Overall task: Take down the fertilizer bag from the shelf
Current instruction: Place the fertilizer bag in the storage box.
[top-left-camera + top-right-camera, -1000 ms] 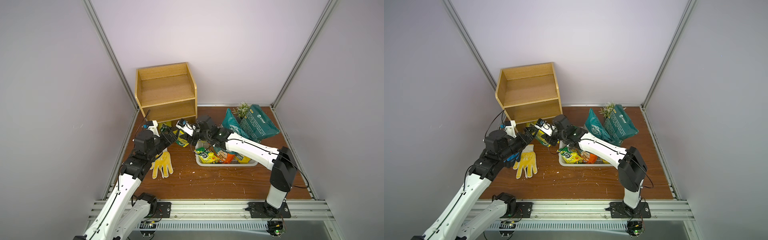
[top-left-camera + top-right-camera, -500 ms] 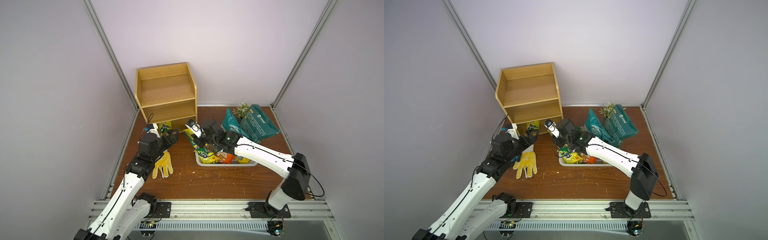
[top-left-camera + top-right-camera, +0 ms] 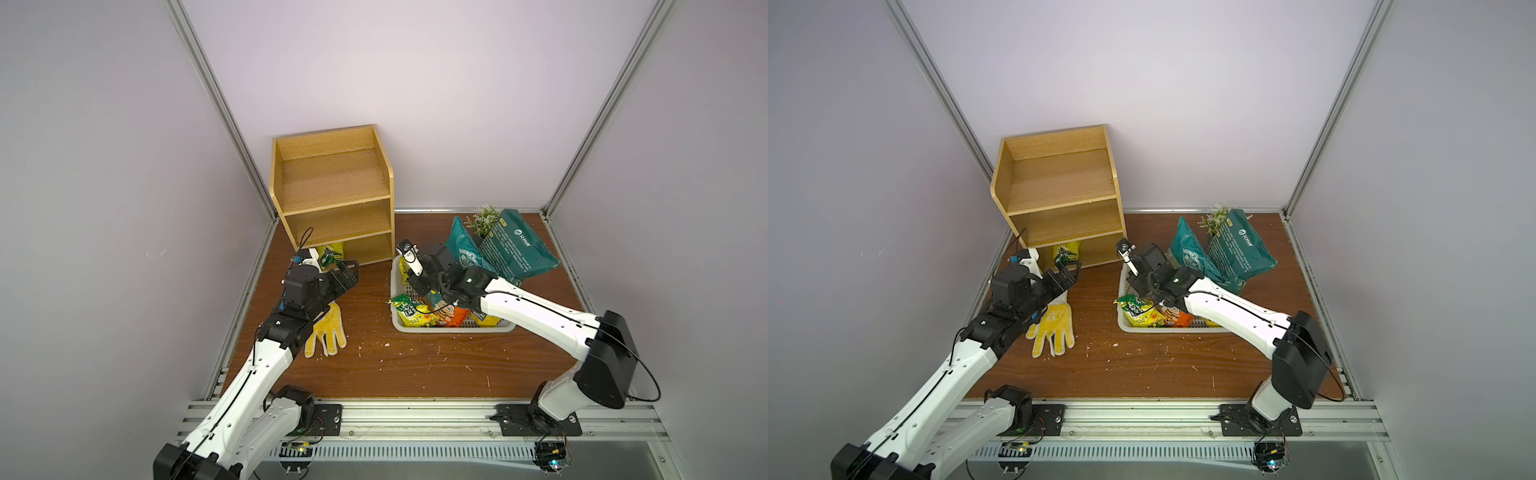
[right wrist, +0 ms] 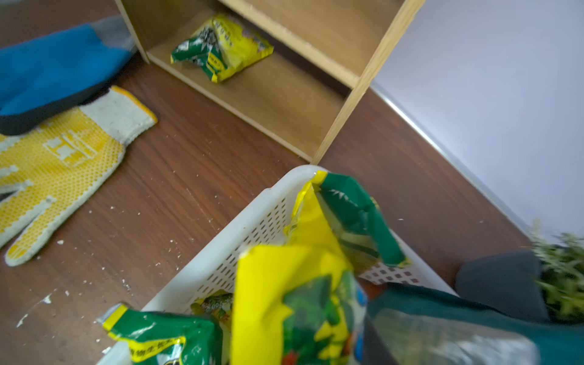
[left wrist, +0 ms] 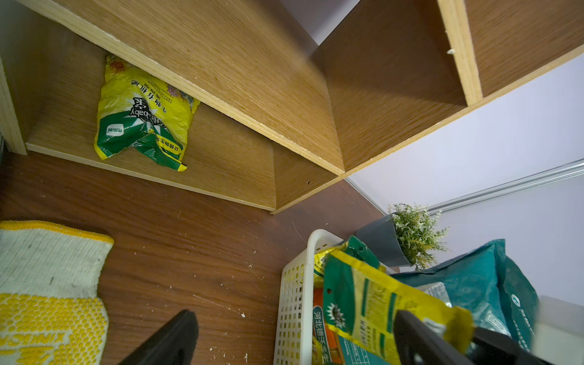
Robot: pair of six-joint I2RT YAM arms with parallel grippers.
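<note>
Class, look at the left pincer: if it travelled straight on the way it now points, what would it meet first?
Probably the bottom tier of the shelf: the open left pincer aims into it, just beside the yellow-green fertilizer bag lying there. Depth is unclear, so it might brush the bag instead.

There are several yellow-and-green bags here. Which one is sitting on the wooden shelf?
The crumpled yellow-and-green fertilizer bag lying alone in the bottom tier of the shelf; the others are in or over the white basket.

Both arms — white shells, black joints, thin black cables.
</note>
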